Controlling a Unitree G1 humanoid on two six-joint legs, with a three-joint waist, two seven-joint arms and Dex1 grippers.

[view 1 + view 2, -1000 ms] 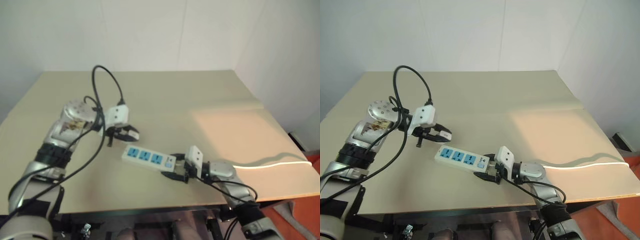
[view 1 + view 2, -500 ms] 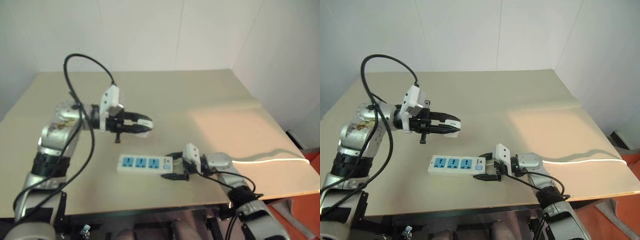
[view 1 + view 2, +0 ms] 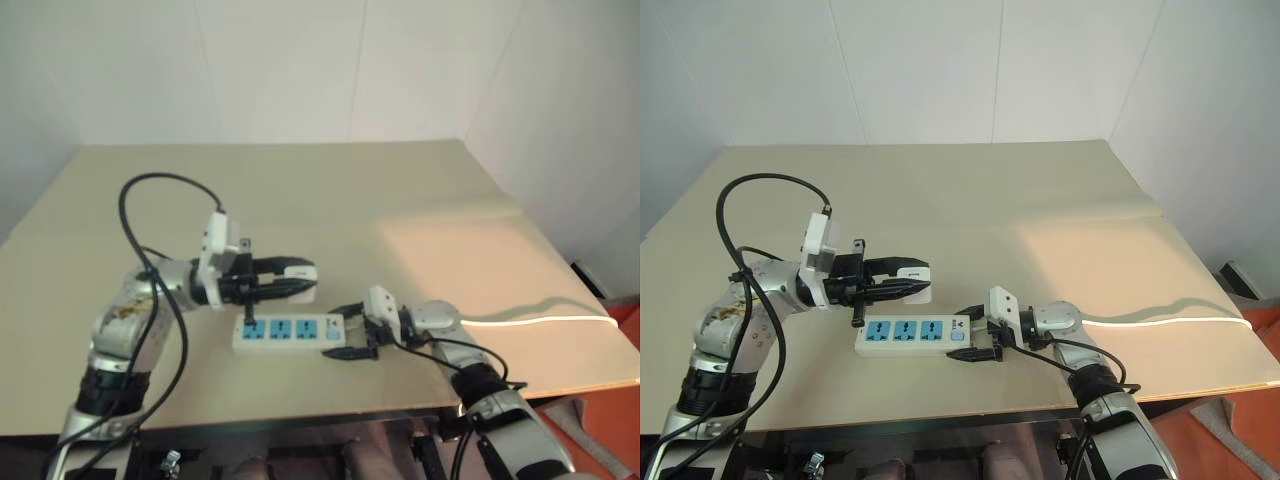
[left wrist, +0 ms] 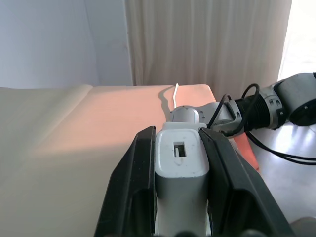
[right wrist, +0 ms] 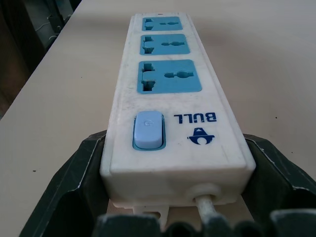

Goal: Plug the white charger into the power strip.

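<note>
Left gripper (image 3: 908, 281), pinching white charger (image 3: 918, 283), has swung over power strip (image 3: 908, 335); insertion looks imminent. Right gripper (image 3: 982, 335) clamps strip's switch end, steadying it.

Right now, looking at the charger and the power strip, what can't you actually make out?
- White charger: its prongs, hidden in the left wrist view by its own body and by the left tool clamping it.
- Power strip: its cord, cut off by the right wrist view's bottom edge.
- Charger's height above the sockets: unclear in the eye views.
</note>
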